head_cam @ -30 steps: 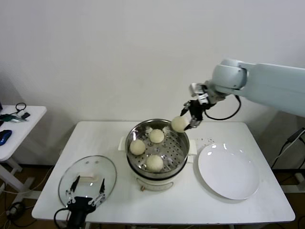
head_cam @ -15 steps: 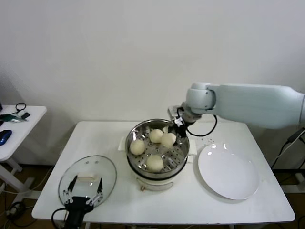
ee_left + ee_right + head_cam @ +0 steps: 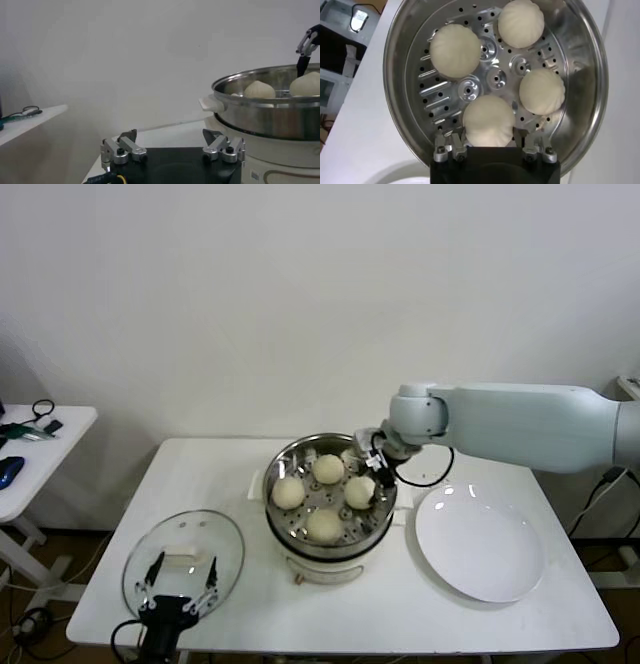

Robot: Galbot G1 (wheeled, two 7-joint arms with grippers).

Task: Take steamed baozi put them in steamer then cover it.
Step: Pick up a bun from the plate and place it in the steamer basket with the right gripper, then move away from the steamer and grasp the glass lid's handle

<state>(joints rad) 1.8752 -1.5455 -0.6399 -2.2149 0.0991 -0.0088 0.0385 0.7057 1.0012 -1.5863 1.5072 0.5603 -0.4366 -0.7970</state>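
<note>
Head view, counted: four steamed baozi, one steamer (image 3: 330, 529), one cover (image 3: 184, 561), one white plate (image 3: 480, 544), two grippers, all on or over one white table (image 3: 540, 609).

Right gripper (image 3: 372, 476) reaching down inside the steamer at its rim on the plate side, fingers (image 3: 442, 150) closed on the fourth bun (image 3: 360, 491). In the right wrist view, that held bun (image 3: 489, 121) seated between the two finger bases, resting on the perforated floor directly in front of the palm. Other three buns farther from the gripper, spread around the floor's centre: one (image 3: 329, 468) toward the wall, one (image 3: 288, 492) across the basket toward the cover side, one (image 3: 324, 526) toward the table's front edge. All four inside the steel basket, none touching another as far as visible.

White plate just beside the steamer, on the right arm's side, below and outside the right gripper; nothing on it.

Left gripper (image 3: 181, 576) high above the front edge of the table, fingers spread wide, holding nothing, hovering over the near part of the cover. Cover lying flat on the table under and just ahead of that gripper, cream handle (image 3: 182, 559) between the spread fingertips in the head view. In the left wrist view, both fingers (image 3: 124, 150) apart, steamer wall (image 3: 270, 117) ahead and to one side.
</note>
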